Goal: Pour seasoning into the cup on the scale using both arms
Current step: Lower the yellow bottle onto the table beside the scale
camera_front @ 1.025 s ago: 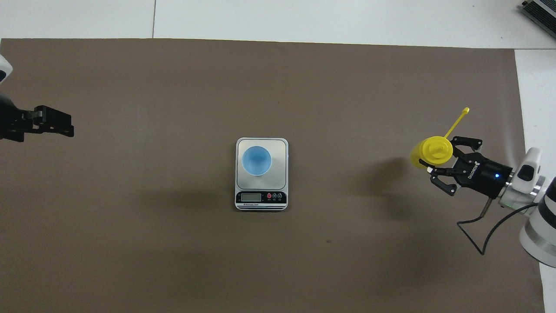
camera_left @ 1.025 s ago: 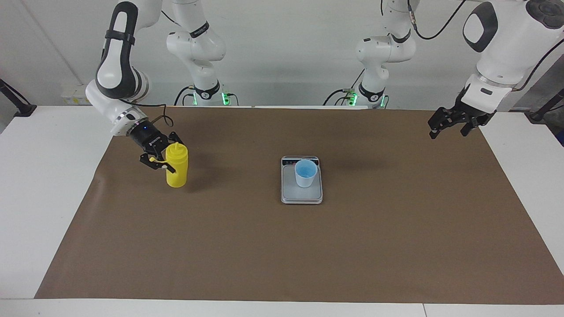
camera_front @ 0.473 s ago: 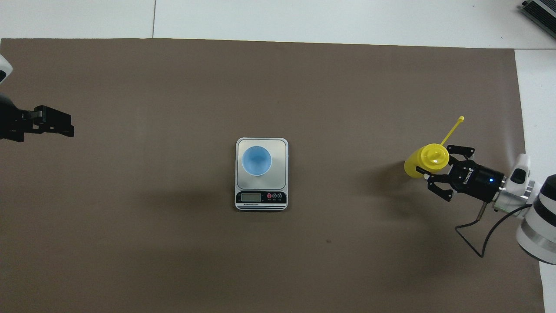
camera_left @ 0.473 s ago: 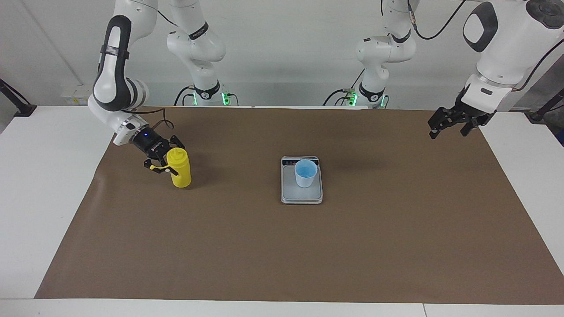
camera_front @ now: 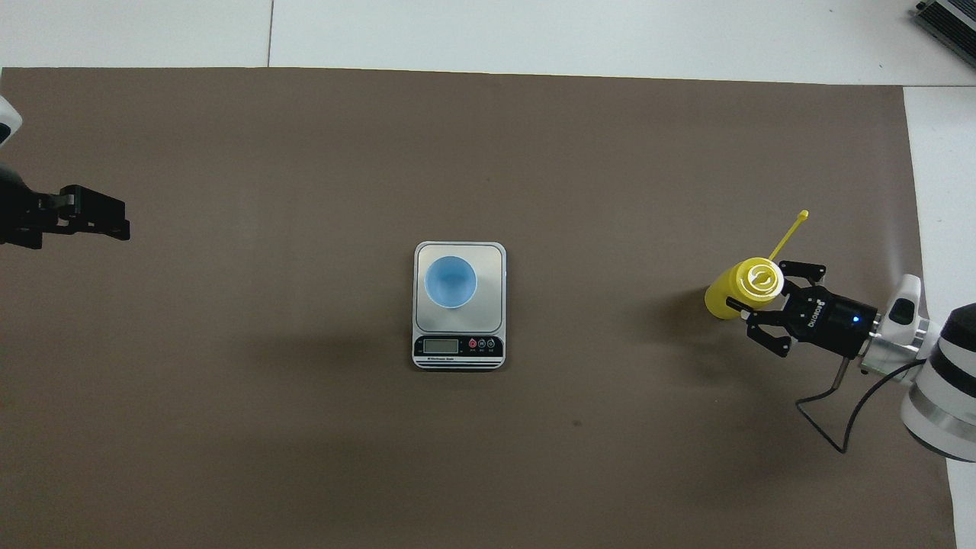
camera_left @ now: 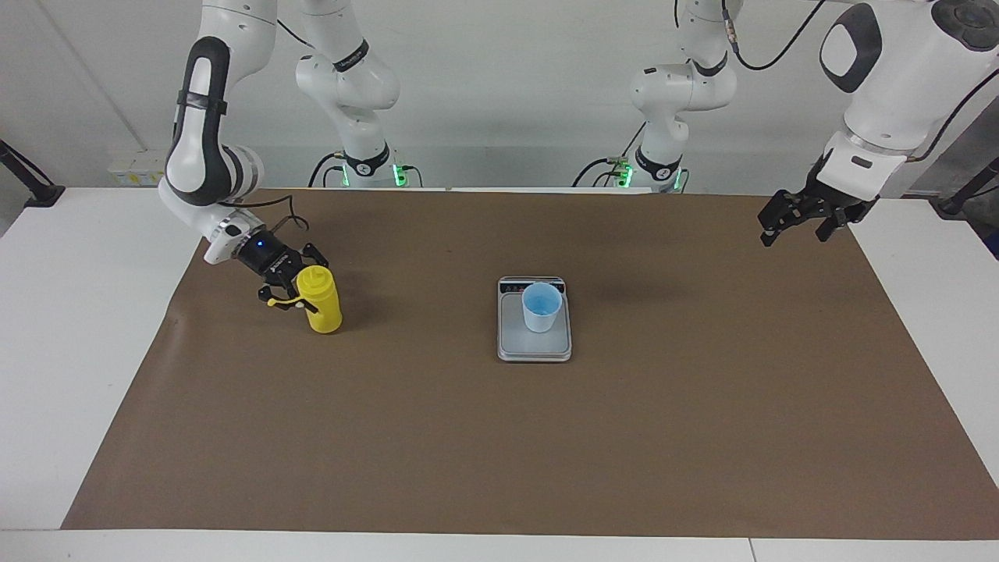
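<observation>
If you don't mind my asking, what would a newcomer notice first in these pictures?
Probably the bright yellow squeeze bottle, gripped near its top by the right claw toward the right arm's end of the table. Next, the light blue cup standing on the silver kitchen scale mid-table, while the left claw waits, open, at the other end.

My right arm (camera_left: 204, 148) bends down at the facing frame's left, its gripper (camera_left: 300, 285) clamped on the bottle (camera_left: 322, 306). My left arm (camera_left: 882, 86) waits at the upper right, gripper (camera_left: 792, 226) hanging with fingers spread wide.
</observation>
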`<state>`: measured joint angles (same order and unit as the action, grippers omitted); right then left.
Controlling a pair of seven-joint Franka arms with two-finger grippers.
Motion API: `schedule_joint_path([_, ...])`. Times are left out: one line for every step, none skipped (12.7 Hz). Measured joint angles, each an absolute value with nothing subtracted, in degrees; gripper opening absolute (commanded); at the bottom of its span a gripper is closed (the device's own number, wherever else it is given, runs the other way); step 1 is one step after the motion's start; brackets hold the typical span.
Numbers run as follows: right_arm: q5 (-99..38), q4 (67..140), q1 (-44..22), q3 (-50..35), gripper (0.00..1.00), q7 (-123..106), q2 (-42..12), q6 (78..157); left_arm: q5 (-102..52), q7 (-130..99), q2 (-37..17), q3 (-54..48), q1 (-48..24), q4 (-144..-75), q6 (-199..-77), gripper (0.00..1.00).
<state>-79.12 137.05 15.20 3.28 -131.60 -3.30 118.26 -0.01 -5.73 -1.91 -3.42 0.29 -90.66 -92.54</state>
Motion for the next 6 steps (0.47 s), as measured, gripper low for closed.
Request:
schedule_joint_path([-79.12,137.05,15.33,3.28,0.64,-131.60,-3.38,118.24,-0.01,-5.73,-1.91,-3.42,0.29,-90.66,-92.54,1.00])
schedule_joint_path([-79.12,137.05,15.40,3.28,0.73,-131.60,-3.43,118.24,-0.01,-5.73,-1.91,-3.42,0.29,-90.66,-92.54,1.00])
schedule_joint_path([-79.12,137.04,15.41,3.28,0.85,-131.60,-3.44,118.24,-0.01,-5.73,-1.91,-3.42,0.29,-90.66,-92.54,1.00])
schedule_joint_path([-79.13,137.03,15.41,3.28,0.98,-131.61,-3.43,118.24,-0.01,-5.73,-1.91,-3.42,0.29,-90.66,-92.54,1.00])
schedule_joint_path([-79.15,136.93,15.43,3.29,1.00,-131.61,-3.43,118.26,-0.01,-5.73,-1.91,-3.42,0.29,-90.66,-92.54,1.00])
schedule_joint_path([-79.15,136.84,15.50,3.31,1.00,-131.61,-3.42,118.29,-0.01,-5.73,-1.91,-3.42,0.29,-90.66,-92.54,1.00])
